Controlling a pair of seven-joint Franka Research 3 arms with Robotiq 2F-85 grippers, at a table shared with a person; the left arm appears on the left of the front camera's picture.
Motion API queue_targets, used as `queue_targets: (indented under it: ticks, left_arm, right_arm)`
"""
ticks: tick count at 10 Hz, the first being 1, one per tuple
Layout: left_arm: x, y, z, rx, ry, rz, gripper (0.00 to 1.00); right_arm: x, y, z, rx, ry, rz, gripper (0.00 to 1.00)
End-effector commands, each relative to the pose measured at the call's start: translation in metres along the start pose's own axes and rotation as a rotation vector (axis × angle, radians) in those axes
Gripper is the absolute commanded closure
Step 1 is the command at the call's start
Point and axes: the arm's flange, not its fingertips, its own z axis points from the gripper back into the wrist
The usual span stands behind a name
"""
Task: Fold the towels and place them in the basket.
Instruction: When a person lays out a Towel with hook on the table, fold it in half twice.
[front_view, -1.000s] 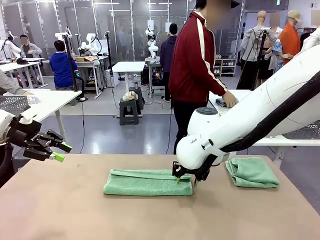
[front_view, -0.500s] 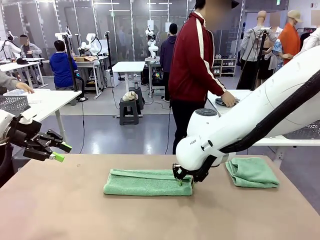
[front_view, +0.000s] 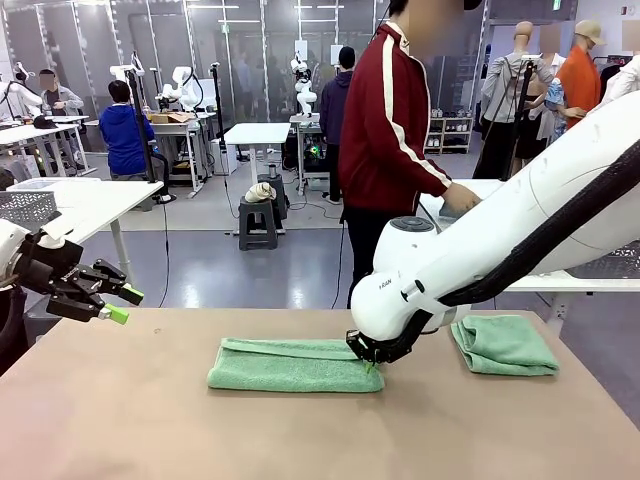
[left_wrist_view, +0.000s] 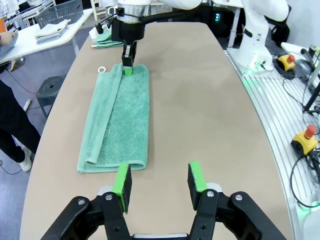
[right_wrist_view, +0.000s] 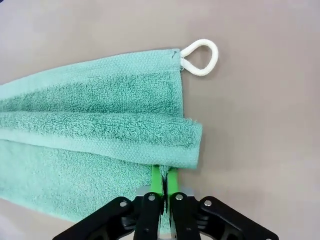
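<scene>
A mint-green towel (front_view: 290, 366) (left_wrist_view: 122, 115) (right_wrist_view: 95, 125) lies folded lengthwise in the middle of the table. My right gripper (front_view: 372, 362) (left_wrist_view: 128, 64) (right_wrist_view: 163, 179) is at its right end, shut on the top layer's edge. The towel's white hanging loop (right_wrist_view: 201, 56) lies on the table beside that corner. A second towel (front_view: 503, 344) (left_wrist_view: 106, 39) rests folded at the table's right. My left gripper (front_view: 115, 303) (left_wrist_view: 159, 182) hovers open and holding nothing near the table's left end. A dark grey lattice basket (front_view: 612, 262) (left_wrist_view: 61, 11) stands on the white side table, to the right.
A person in a dark red jacket (front_view: 385, 120) stands beyond the table's far edge, a hand on the white side table (front_view: 480, 190). Folded cloths (left_wrist_view: 51, 30) lie by the basket. Another grey basket (front_view: 25, 207) sits on a table at far left.
My right gripper has closed its fingers on the towel's right end and dipped slightly. The left arm has stayed still.
</scene>
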Motion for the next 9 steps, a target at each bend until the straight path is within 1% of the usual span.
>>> queue_targets:
  ticks: [1, 2, 3, 4, 5, 7, 9]
  left_arm:
    - [0.002, -0.004, 0.001, 0.002, -0.006, -0.003, 0.41]
    - [0.002, -0.004, 0.001, 0.002, -0.006, -0.003, 0.41]
    - [0.002, -0.004, 0.001, 0.002, -0.006, -0.003, 0.41]
    - [0.002, -0.004, 0.001, 0.002, -0.006, -0.003, 0.41]
    - [0.002, -0.004, 0.001, 0.002, -0.006, -0.003, 0.41]
    - [0.002, -0.004, 0.001, 0.002, -0.006, -0.003, 0.41]
    - [0.002, -0.004, 0.001, 0.002, -0.006, -0.003, 0.41]
  right_arm:
    - [-0.007, 0.000, -0.006, -0.001, -0.008, -0.046, 1.00]
    - [-0.008, -0.005, -0.004, 0.007, -0.009, -0.044, 1.00]
    - [-0.008, -0.014, 0.003, 0.024, -0.018, -0.004, 1.00]
    - [-0.009, -0.020, 0.014, -0.003, -0.024, 0.053, 1.00]
    - [-0.010, -0.020, 0.025, -0.030, -0.034, 0.078, 1.00]
    - [-0.005, -0.005, 0.043, -0.062, -0.053, 0.123, 1.00]
    - [0.000, 0.031, 0.061, -0.111, -0.069, 0.202, 1.00]
